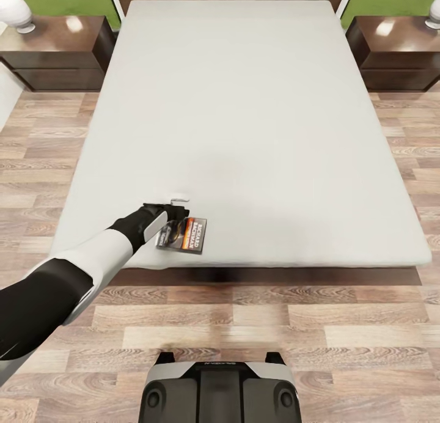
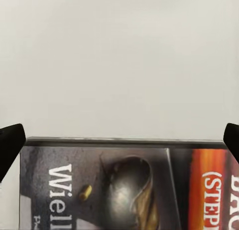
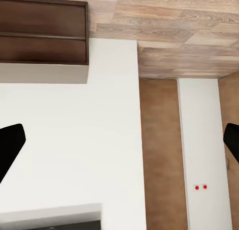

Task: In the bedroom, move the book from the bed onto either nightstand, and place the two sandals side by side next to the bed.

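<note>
The book (image 1: 183, 235) lies flat on the light-grey mattress of the bed (image 1: 256, 136), close to its front edge at the left. Its dark cover with an orange band and white lettering is large in the left wrist view (image 2: 129, 190). My left gripper (image 1: 172, 221) hovers at the book's far edge, open, with one dark fingertip (image 2: 10, 145) past each side of the book and nothing gripped. My right gripper (image 3: 119, 150) is open and empty over white surfaces and plank floor. The sandals are out of view.
Two dark brown nightstands flank the bed's head, one at the left (image 1: 58, 50) and one at the right (image 1: 397, 44), each carrying a white lamp (image 1: 15, 10). Wood-plank floor (image 1: 244, 325) surrounds the bed. My base (image 1: 220, 389) stands just before the bed's foot.
</note>
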Controlling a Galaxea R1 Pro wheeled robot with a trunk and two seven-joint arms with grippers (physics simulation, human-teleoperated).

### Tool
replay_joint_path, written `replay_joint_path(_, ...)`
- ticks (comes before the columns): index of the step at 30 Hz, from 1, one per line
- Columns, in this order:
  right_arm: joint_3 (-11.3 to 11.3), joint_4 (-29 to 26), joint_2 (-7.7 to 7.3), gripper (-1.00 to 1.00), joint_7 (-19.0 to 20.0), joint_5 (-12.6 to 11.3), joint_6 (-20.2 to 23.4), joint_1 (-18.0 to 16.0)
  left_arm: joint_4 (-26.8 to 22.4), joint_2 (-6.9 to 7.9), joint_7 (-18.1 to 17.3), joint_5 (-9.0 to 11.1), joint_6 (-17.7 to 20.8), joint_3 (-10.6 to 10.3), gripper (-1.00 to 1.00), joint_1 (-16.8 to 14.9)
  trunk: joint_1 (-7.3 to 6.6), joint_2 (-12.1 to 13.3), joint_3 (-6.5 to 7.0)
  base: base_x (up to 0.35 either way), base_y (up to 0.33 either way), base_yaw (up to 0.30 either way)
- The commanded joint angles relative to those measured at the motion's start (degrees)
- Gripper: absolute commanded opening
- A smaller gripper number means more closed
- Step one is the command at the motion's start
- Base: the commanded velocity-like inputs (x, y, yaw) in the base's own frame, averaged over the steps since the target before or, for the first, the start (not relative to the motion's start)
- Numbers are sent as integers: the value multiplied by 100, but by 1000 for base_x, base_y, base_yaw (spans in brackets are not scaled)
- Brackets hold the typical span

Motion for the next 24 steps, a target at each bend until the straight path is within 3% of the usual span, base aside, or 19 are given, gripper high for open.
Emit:
replay_joint_path(1,-49,13,-3,100,-21,55,9,-5,-11,3,42,61,9,-70,100,-2,0,-3,-3,-25,10,0)
replay_joint_path(10,-49,13,-3,100,-21,55,9,-5,-11,-1,49,61,-53,-211,100,-3,0,-3,-3,-12,5,0)
replay_joint_path(24,-49,13,-5,100,-21,56,9,-5,-11,-6,49,61,-69,-246,100,-6,0,-3,-3,-1,1,0)
